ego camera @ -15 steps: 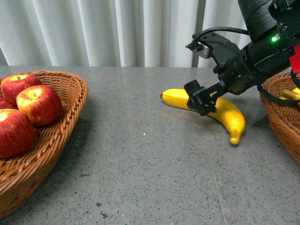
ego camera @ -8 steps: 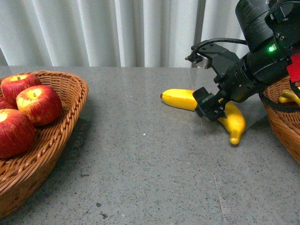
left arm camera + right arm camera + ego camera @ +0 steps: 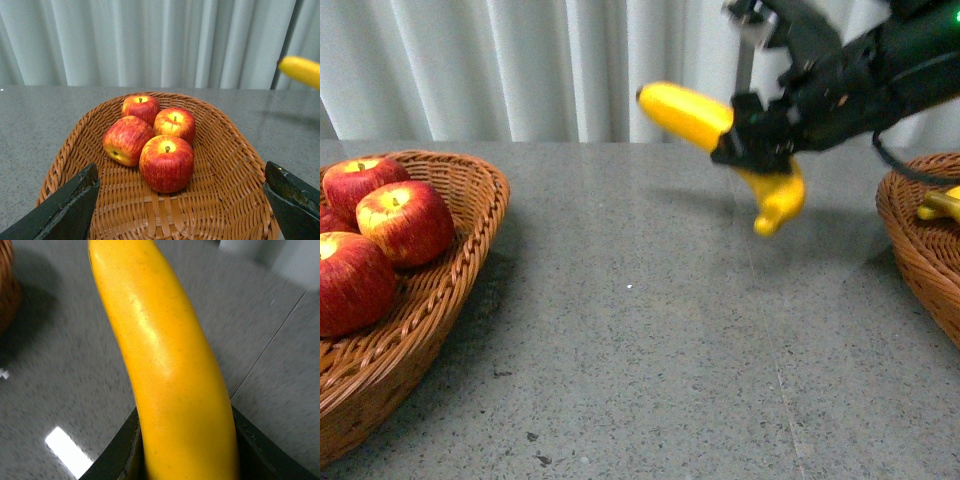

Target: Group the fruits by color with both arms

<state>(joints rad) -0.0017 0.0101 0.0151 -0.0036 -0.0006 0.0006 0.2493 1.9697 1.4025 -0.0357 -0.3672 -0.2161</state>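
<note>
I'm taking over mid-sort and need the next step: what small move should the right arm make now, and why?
Probably carry it toward the right basket and stop above it. The right gripper is shut on the banana, which hangs clear of the table, and that basket already shows something yellow. The left basket holds only red apples.

No readable txt, labels or nos. anywhere.

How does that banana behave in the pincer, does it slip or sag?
The banana looks stiff: held near its middle by the right pincer, both ends stay out without drooping. Its glossy skin may be slippery, so it could twist. It is probably light, since one narrow grip carries it.
</note>
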